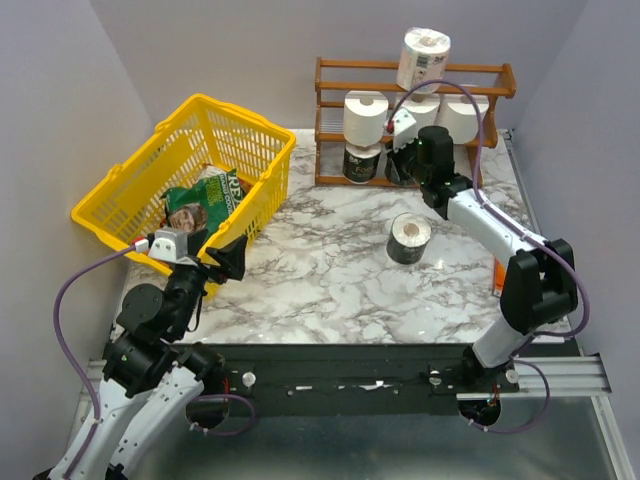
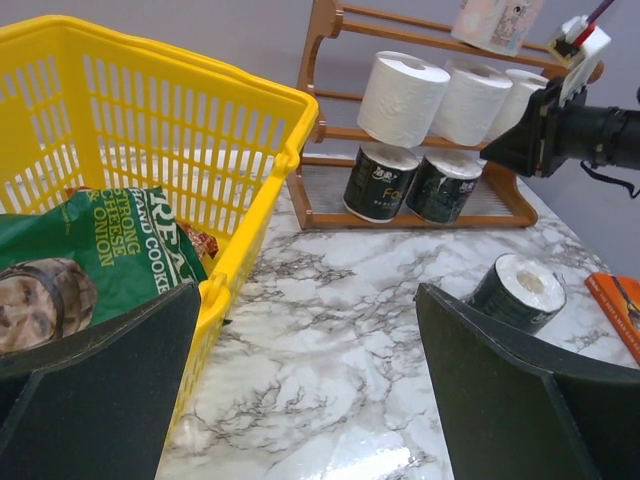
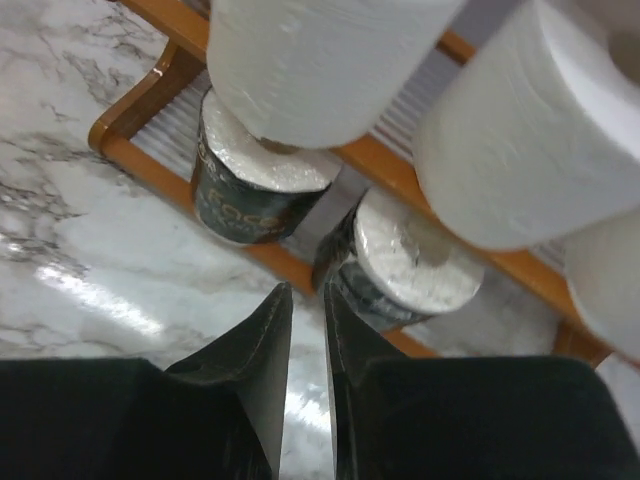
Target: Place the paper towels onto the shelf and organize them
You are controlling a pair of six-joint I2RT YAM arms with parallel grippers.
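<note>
The reddish-brown wooden shelf stands at the back of the table. A printed-wrapper paper towel roll stands on its top tier, three bare white rolls line the middle tier, and dark-wrapped rolls sit on the bottom tier. One more dark-wrapped roll stands alone on the marble. My right gripper is slightly open and empty, its tips just in front of the second bottom roll. My left gripper is open and empty, high beside the basket.
A yellow plastic basket with a green snack bag sits at the left, touching my left finger's side. An orange object lies at the table's right edge. Grey walls enclose the table.
</note>
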